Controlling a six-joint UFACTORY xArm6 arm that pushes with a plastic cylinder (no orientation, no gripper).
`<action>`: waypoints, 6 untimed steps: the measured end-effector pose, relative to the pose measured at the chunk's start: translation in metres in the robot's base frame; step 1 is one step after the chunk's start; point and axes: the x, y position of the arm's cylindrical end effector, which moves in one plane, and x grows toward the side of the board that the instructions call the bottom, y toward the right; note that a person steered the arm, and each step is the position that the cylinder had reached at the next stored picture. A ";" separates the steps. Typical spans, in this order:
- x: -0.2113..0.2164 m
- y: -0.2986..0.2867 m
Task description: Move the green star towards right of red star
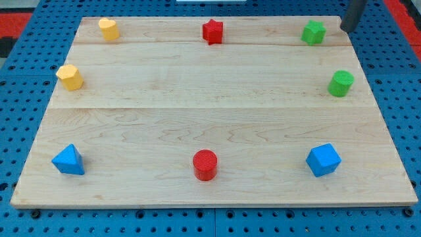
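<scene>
Task not yet begun in effect: the green star (314, 32) sits at the board's top right, about three o'clock of the red star (212, 31) but well apart from it. It stands upright, faceted, bright green and unobstructed. My tip (344, 29), a bare rod holding nothing, rests just beside the star at three o'clock, contact not determinable.

Two yellow blocks (108, 29) (70, 77) sit top-left, green cylinder (341, 83) at the right edge, and blue triangle (69, 160), red cylinder (205, 164), blue cube (323, 160) line the bottom.
</scene>
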 end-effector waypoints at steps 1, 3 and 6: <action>0.006 -0.015; 0.053 -0.056; 0.047 -0.047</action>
